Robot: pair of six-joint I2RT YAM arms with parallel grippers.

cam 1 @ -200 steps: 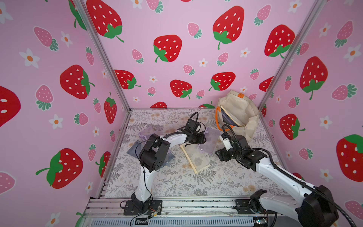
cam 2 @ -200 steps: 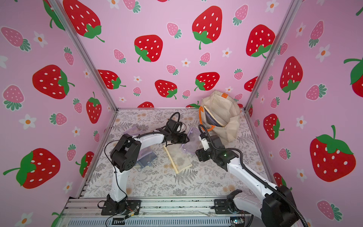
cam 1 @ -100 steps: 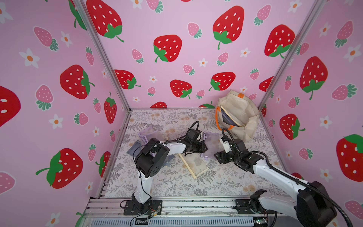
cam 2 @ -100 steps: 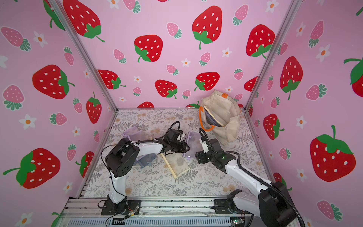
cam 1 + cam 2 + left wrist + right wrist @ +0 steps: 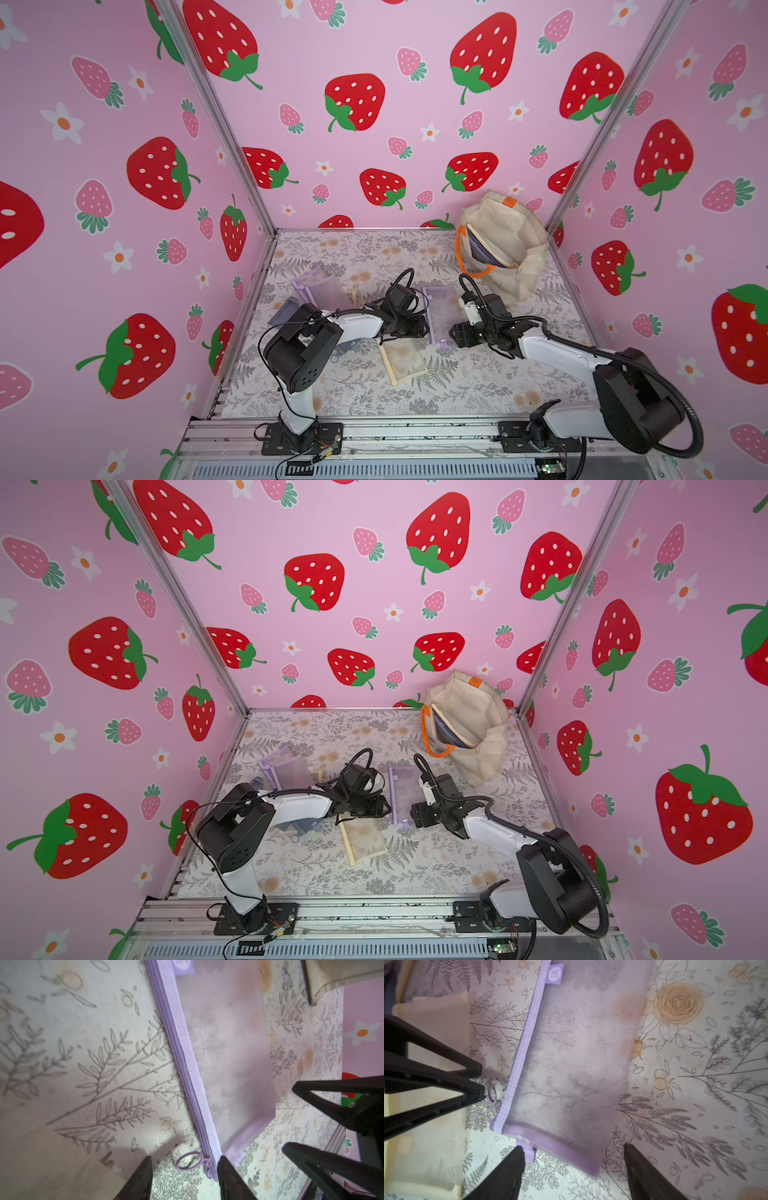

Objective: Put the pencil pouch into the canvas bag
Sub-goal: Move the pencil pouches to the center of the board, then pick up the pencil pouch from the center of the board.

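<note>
Left gripper (image 5: pixel 184 1159), jaws apart, has moved to straddle the pencil pouch (image 5: pixel 228 1053) zipper end.

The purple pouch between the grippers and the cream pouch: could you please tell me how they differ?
Colour: the purple pouch is lilac mesh with lilac trim; the cream pouch is pale yellow. Place: the purple pouch lies nearer the bag; the cream pouch lies nearer the front rail. Both are see-through and lie flat on the table.

one canvas bag (image 5: pixel 521 232), two robot arms (image 5: pixel 357 325) (image 5: pixel 552 351), three purple pouches (image 5: pixel 444 309) (image 5: pixel 318 291) — one cream pouch (image 5: pixel 405 359) in plain sight, one grey pouch (image 5: pixel 286 311) half hidden.
</note>
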